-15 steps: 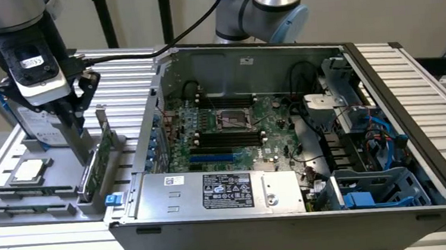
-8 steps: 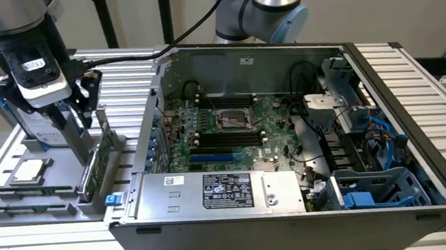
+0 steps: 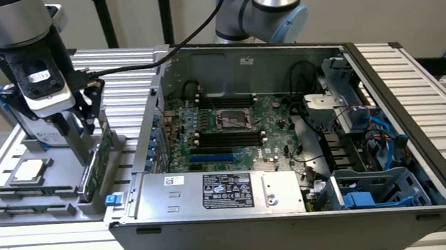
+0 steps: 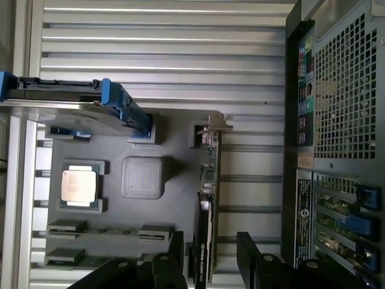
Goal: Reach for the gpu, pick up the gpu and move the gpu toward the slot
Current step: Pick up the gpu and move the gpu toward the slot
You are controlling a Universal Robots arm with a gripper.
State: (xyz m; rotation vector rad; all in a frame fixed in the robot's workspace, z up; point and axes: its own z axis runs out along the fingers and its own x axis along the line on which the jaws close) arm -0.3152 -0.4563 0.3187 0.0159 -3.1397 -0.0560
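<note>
Standing on its long edge in a groove of the grey tray (image 4: 120, 144), the gpu (image 4: 208, 180) lies directly between the jaws, which are spread wide with a clear gap on either side of the card, holding nothing. The gripper (image 4: 210, 244) straddles the end of the card away from the silver bracket (image 4: 214, 125).

By its look the card is light, thin and stiff, but fragile. Its flat faces carry bare parts and its lower edge carries the contacts. I judge the safest hold is a pinch across both faces near the upper edge, clear of the bracket. The faces look smooth, so a hold so far from the middle could let the card swing or slip.

The wrist view looks down the card edge-on and gives the gap at each jaw. It also places the square chip (image 4: 79, 185) and the hard drive (image 4: 66, 99) with blue rails off to one side of the jaws, and the computer (image 4: 337, 90) off to the other.

The exterior view adds height. The gripper (image 3: 80, 127) hangs low over the gpu (image 3: 97, 162), with the jaws down beside its top edge. On the slatted bench (image 3: 122, 64), beyond the jaws, the computer's open case shows the main board (image 3: 232, 130) and its slots (image 3: 209, 159). I cannot tell which one is meant.
</note>
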